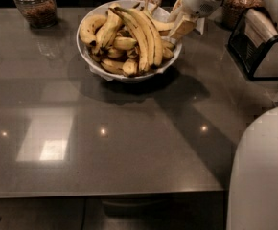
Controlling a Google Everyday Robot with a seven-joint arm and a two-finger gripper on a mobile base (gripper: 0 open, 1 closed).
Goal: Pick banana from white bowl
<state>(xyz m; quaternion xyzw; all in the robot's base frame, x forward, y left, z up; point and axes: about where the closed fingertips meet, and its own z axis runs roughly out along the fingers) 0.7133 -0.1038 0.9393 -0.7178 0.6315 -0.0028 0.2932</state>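
1. My tool [179, 19] sits at the right rim of the white bowl [129, 76], jaws closed on a banana.
2. The banana [164, 26] lies just beside it, inside the bowl at the right, its near end between the jaws as far as I can judge.
3. I've closed on that end, so it doesn't roll out.
4. The bunch of long bananas [146, 32] leans over it; I'd lift slowly, up and rightward.
5. Too much drag could shift the bowl on the table [129, 143].
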